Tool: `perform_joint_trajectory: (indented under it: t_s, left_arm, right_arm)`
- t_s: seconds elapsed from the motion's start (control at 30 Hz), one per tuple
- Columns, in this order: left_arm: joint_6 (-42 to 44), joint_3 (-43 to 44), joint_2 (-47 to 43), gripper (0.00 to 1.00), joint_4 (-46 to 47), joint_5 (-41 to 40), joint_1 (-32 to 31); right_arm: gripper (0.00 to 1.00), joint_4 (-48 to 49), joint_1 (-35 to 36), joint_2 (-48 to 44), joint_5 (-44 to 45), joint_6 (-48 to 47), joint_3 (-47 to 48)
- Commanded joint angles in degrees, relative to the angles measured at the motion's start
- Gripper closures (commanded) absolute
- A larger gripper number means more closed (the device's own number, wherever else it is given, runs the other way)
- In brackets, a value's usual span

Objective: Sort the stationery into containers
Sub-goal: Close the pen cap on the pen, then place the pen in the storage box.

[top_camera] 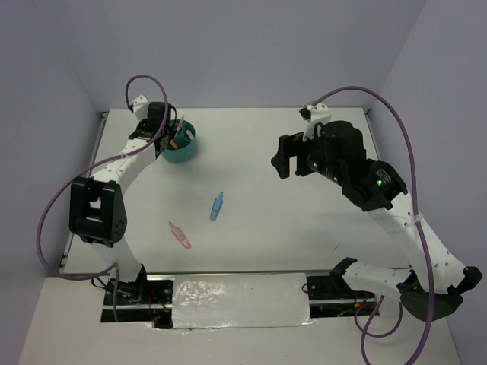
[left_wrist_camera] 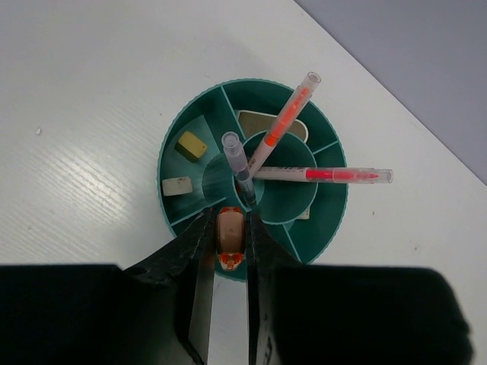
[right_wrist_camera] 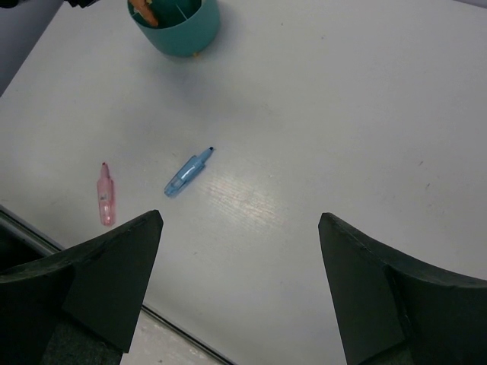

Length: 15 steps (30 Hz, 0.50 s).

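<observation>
The round teal organiser (top_camera: 181,149) stands at the far left of the table, and shows in the left wrist view (left_wrist_camera: 190,152) and the right wrist view (right_wrist_camera: 179,30). It holds two orange pens (left_wrist_camera: 283,125), a dark pen (left_wrist_camera: 237,160) and small erasers (left_wrist_camera: 192,144). My left gripper (left_wrist_camera: 230,220) hangs right over the organiser's near rim, shut on a stubby orange marker (left_wrist_camera: 230,234). A blue marker (top_camera: 217,206) and a pink marker (top_camera: 180,236) lie on the table, both also in the right wrist view, blue (right_wrist_camera: 187,172) and pink (right_wrist_camera: 106,195). My right gripper (right_wrist_camera: 240,228) is open and empty, raised at the right.
The table's (top_camera: 304,220) left and back edges run close to the organiser. A foil-covered strip (top_camera: 240,301) lies between the arm bases at the near edge. Purple cables loop beside both arms.
</observation>
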Motion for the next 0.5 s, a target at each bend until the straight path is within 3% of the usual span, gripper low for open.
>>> perform_joint_trajectory:
  t_s: [0.0, 0.03, 0.13, 0.27, 0.37, 0.47]
  left_arm:
    - [-1.69, -0.25, 0.74, 0.90, 3.05, 0.32, 0.38]
    - [-1.95, -0.51, 0.56, 0.77, 3.05, 0.41, 0.38]
    - [-2.04, -1.75, -0.23, 0.55, 4.19, 0.58, 0.38]
    - [-1.69, -0.52, 0.73, 0.53, 2.96, 0.93, 0.73]
    - [-1.95, 0.10, 0.56, 0.36, 1.47, 1.11, 0.73]
    - [-1.86, 0.45, -1.63, 0.30, 1.47, 2.86, 0.73]
  right_arm:
    - [0.09, 0.45, -0.41, 0.08, -0.62, -0.99, 3.02]
    - [0.09, 0.45, -0.32, 0.16, -0.62, -0.99, 3.20]
    - [0.08, 0.54, -0.32, 0.60, -1.23, -0.90, 3.11]
    - [0.08, 1.68, -0.32, 1.22, -2.46, -0.55, 2.41]
    - [0.06, 2.12, -0.32, 2.44, -3.69, 0.24, 1.88]
    - [0.04, 2.47, -0.23, 7.18, -5.01, 2.25, 1.09]
